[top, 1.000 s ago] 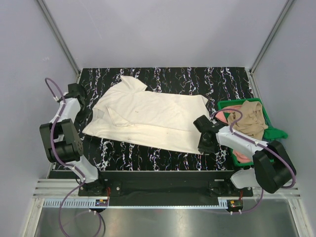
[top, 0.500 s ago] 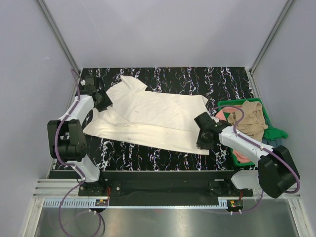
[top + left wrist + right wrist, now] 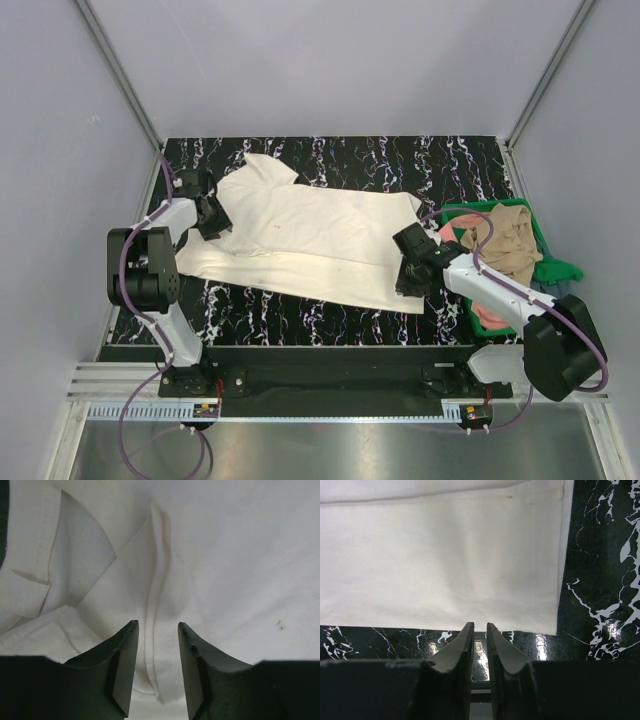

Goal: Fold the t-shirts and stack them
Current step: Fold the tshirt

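- The cream t-shirt [image 3: 310, 240] lies spread on the table [image 3: 400, 160], with some wrinkles at its left side.
- The left gripper [image 3: 157, 630] is released, and a raised fold of the cloth runs between its fingers.
- The right gripper [image 3: 480, 626] is clenched to a thin slit at the near hem; I cannot tell if it pinches the cloth.
- A tan t-shirt [image 3: 505, 245] lies in the green bin [image 3: 545, 268].

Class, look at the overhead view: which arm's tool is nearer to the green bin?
Right. The right tool sits at the cream shirt's right edge, just left of the green bin; the left tool is over the shirt's far left end.
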